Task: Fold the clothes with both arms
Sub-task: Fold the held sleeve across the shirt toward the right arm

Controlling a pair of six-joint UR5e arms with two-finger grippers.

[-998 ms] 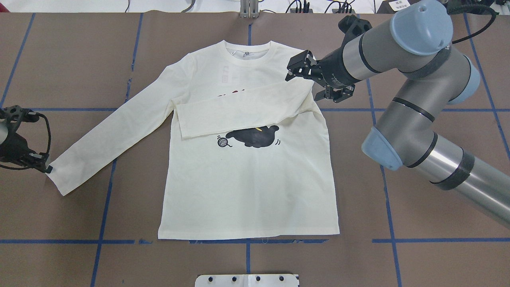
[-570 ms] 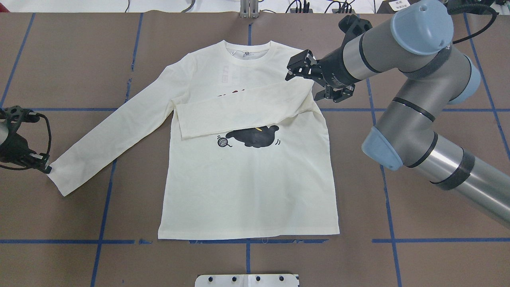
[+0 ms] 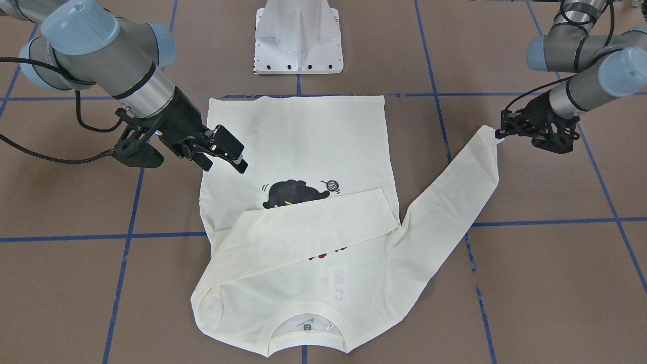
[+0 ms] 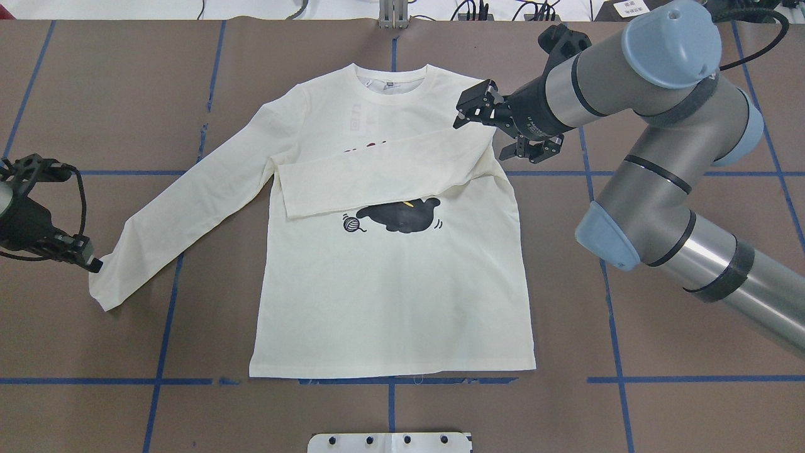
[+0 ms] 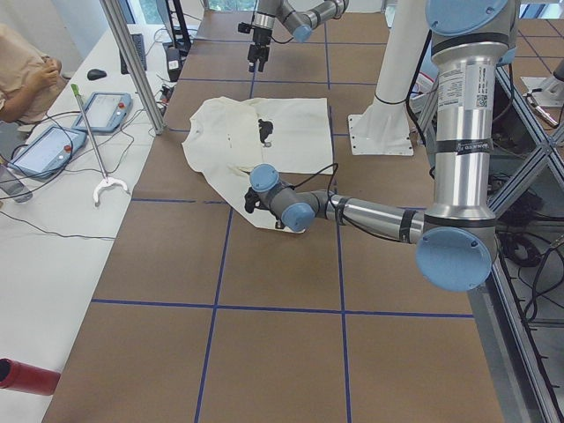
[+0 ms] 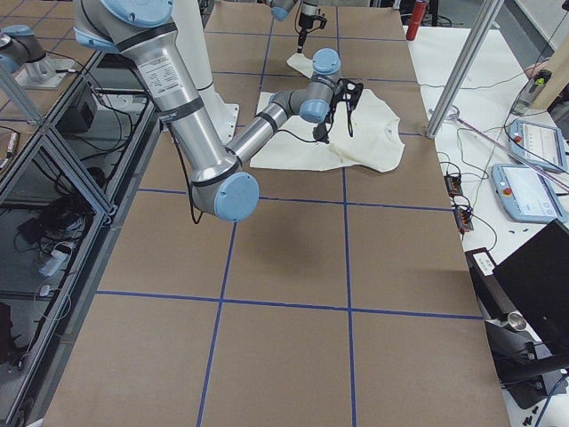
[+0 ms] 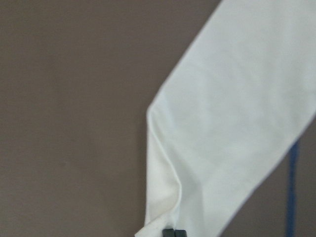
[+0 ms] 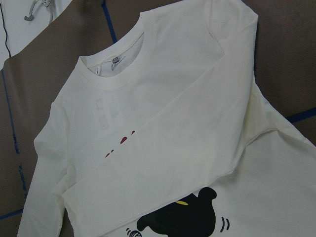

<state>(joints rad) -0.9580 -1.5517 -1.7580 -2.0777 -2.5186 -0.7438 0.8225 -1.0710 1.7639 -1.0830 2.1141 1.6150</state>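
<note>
The cream long-sleeved shirt [image 4: 390, 302] lies flat and face up on the brown table, collar [image 4: 390, 80] at the far side. One sleeve [image 4: 377, 170] is folded across the chest, above the black cat print [image 4: 402, 217]. The other sleeve [image 4: 188, 195] stretches out towards my left arm. My left gripper [image 4: 94, 264] is shut on that sleeve's cuff [image 7: 163, 197] and holds it slightly raised and crumpled. My right gripper [image 4: 481, 135] hangs open over the shirt's shoulder, holding nothing. In the front-facing view the left gripper [image 3: 498, 134] is at the right and the right gripper [image 3: 225, 167] at the left.
The white pedestal base [image 3: 298, 40] stands at the robot's edge of the table. Blue tape lines [image 4: 163, 314] grid the brown surface. A side table with tablets [image 5: 44, 150], a metal post [image 5: 132, 66] and a seated person [image 5: 22, 75] lie beyond the far edge.
My left gripper has moved inwards towards the shirt with the cuff in it, bunching the sleeve's end. The right gripper has shifted only slightly and stays open.
</note>
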